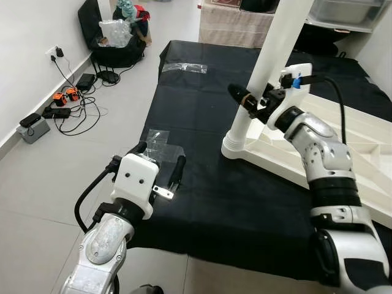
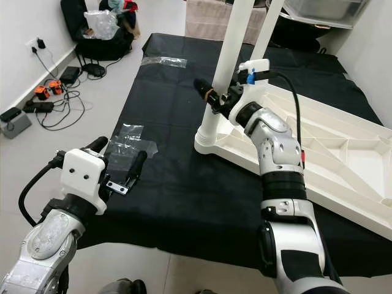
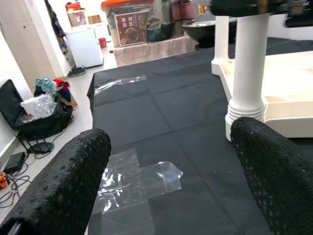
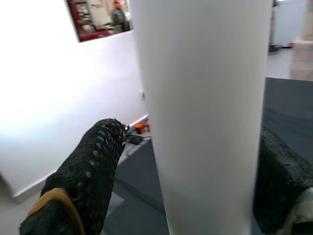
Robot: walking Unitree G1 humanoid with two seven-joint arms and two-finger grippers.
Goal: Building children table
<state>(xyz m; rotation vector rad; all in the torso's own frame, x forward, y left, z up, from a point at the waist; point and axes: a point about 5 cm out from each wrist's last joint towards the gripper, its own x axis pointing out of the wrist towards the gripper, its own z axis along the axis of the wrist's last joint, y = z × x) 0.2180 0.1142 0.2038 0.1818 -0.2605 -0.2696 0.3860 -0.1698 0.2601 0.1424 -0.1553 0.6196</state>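
White table leg (image 1: 269, 61) is straddled by the right pincer (image 1: 249, 100) — fingers apart; left pincer (image 1: 160, 164) is held open, empty, over the black cloth's (image 1: 202, 122) near-left corner.

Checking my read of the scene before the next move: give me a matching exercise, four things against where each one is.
Things:
1. right gripper
2. left gripper
3. strips of clear tape
4. tangled cables

Places:
A. on the bare floor by the wall
B. flat on the black cloth
C. fingers either side of the upright white table leg
D. open above the near edge of the black cloth

Pairs: 1-C, 2-D, 3-B, 4-A
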